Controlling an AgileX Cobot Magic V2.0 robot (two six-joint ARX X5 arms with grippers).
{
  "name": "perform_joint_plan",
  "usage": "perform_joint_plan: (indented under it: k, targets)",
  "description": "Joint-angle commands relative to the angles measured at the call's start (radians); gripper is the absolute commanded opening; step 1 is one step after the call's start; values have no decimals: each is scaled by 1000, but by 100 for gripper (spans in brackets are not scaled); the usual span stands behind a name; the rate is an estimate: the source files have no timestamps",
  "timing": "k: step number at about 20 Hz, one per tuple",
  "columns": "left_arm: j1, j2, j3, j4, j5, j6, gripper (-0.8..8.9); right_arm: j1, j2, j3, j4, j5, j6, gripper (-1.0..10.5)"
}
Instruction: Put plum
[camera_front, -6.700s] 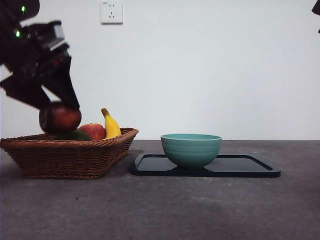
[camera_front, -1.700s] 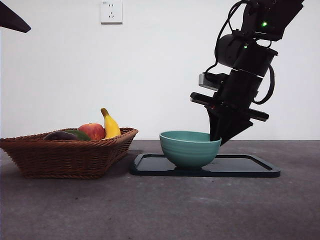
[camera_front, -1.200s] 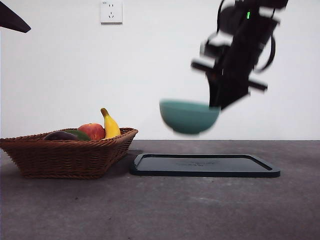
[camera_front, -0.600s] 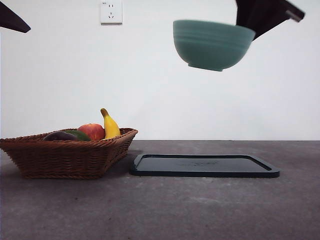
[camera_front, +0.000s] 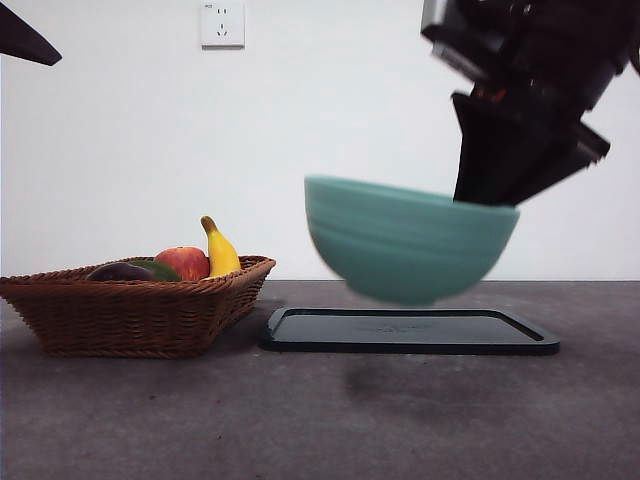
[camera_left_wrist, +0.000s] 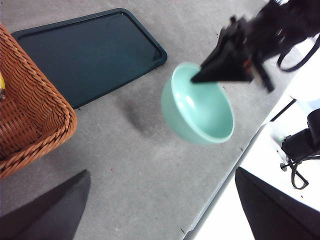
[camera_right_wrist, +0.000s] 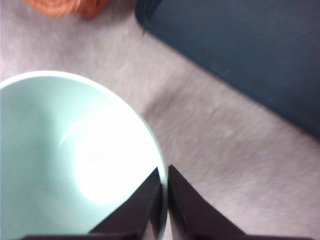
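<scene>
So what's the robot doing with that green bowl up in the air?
The right end effector is pinching the rim of the green bowl and holding it in the air, in front of the dark tray. The bowl is empty. The plum lies in the wicker basket with the apple and banana. The left end effector waits off to the side, open.

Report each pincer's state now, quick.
Left pincer: open, holding nothing.
Right pincer: closed on the rim of the teal bowl, held in the air.
</scene>
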Motion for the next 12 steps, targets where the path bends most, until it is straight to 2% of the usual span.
perform_joint_plan:
  k: [1,6,12]
  targets:
    - [-3,6,21,4,3,12,464,18,42,-21,30,20,22,10]
    - [-3,6,21,3,3,12,464,41,120,-39,56,45,21,9]
    - [-3,6,21,4,3,12,464,50,132,-40,61,63,21,9]
